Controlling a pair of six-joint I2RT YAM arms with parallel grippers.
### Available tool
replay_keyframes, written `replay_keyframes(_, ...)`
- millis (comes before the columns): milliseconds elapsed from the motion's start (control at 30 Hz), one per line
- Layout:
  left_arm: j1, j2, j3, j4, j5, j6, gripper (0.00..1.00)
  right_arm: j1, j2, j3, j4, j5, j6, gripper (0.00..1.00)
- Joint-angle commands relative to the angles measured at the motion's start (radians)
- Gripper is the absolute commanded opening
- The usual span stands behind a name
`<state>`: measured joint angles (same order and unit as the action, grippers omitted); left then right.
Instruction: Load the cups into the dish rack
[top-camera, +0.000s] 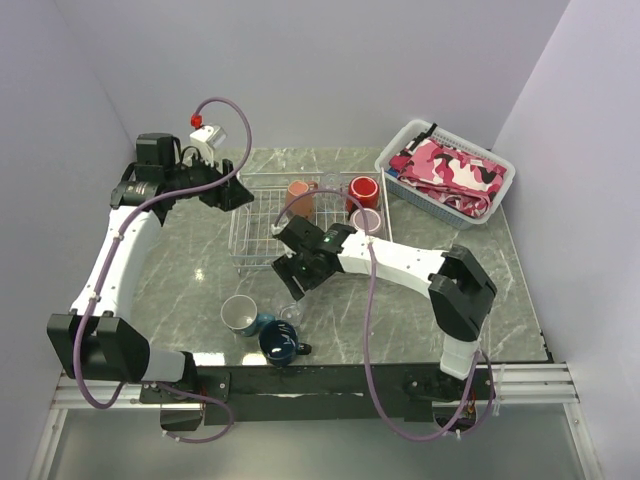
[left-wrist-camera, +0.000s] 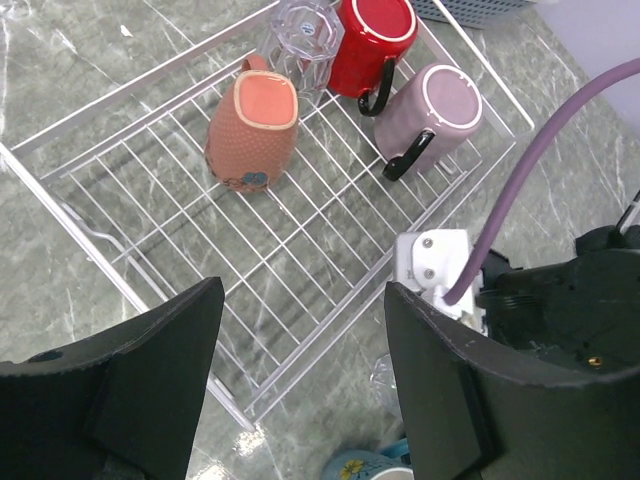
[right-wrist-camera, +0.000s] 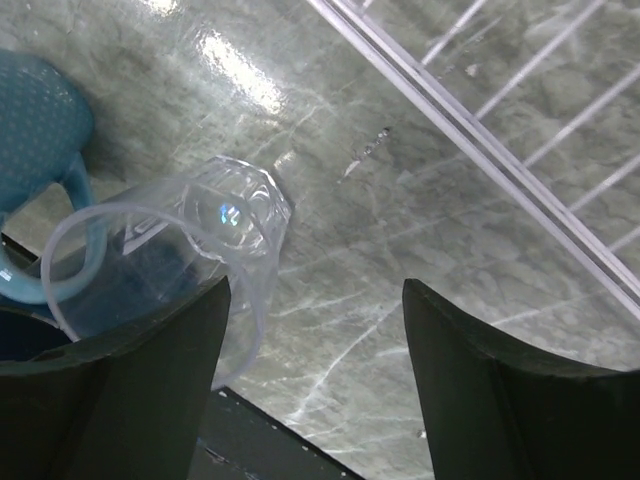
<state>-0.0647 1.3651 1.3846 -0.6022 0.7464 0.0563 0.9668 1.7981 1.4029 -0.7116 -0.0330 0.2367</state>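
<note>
The wire dish rack (top-camera: 250, 235) holds a salmon mug (top-camera: 299, 192), a red mug (top-camera: 362, 189), a mauve mug (top-camera: 366, 220) and a clear glass (left-wrist-camera: 300, 28); the left wrist view shows these mugs (left-wrist-camera: 255, 130) (left-wrist-camera: 370, 40) (left-wrist-camera: 435, 110) lying in the rack (left-wrist-camera: 300, 250). A teal mug (top-camera: 240, 314), a navy mug (top-camera: 280, 343) and a second clear glass (top-camera: 291, 313) stand on the table in front. My left gripper (top-camera: 233, 196) (left-wrist-camera: 302, 300) is open and empty above the rack. My right gripper (top-camera: 297, 278) (right-wrist-camera: 316, 300) is open just right of that glass (right-wrist-camera: 200, 230), which its left finger partly hides.
A white plastic basket of pink cloth (top-camera: 447, 170) stands at the back right. The rack's near rail (right-wrist-camera: 480, 130) runs just beyond my right gripper. The teal mug (right-wrist-camera: 40, 130) sits left of the glass. The table's near edge (right-wrist-camera: 260, 440) is close below.
</note>
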Motion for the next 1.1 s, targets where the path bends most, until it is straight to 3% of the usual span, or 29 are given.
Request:
replay_keyframes(0,0.003,0.005,-0.012,0.054,-0.010,0.004,0.71,0.004,0.037,0.024,0.043,-0.033,-0.010,0.74)
replay_keyframes(200,0.003,0.015,-0.029,0.078,-0.025,-0.004,0.70,0.004,0.061,-0.008,0.063,-0.059,-0.016,0.41)
replay_keyframes(233,0.003,0.017,-0.029,0.085,-0.024,-0.006,0.70,0.004,0.066,-0.010,0.063,-0.061,-0.017,0.29)
replay_keyframes(433,0.003,0.032,-0.007,0.097,-0.024,-0.026,0.69,0.004,0.046,-0.022,0.057,-0.033,-0.037,0.00)
replay_keyframes(600,0.003,0.055,0.051,0.116,-0.016,-0.049,0.70,-0.034,-0.058,0.051,-0.026,0.057,-0.057,0.00)
replay_keyframes(767,0.034,0.103,0.186,0.177,0.039,-0.222,0.86,-0.126,-0.167,0.266,-0.138,0.016,-0.065,0.00)
replay_keyframes(867,0.089,0.158,0.295,0.271,0.172,-0.462,0.99,-0.204,-0.229,0.369,-0.154,-0.056,-0.051,0.00)
replay_keyframes(967,0.114,0.227,0.370,0.356,0.359,-0.623,0.96,-0.309,-0.281,0.410,-0.087,-0.218,0.005,0.00)
replay_keyframes(1033,0.117,0.270,0.355,0.561,0.533,-0.870,0.96,-0.394,-0.316,0.372,-0.002,-0.395,0.085,0.00)
replay_keyframes(1067,0.115,0.281,0.294,0.691,0.585,-1.149,0.96,-0.422,-0.324,0.355,0.085,-0.448,0.114,0.00)
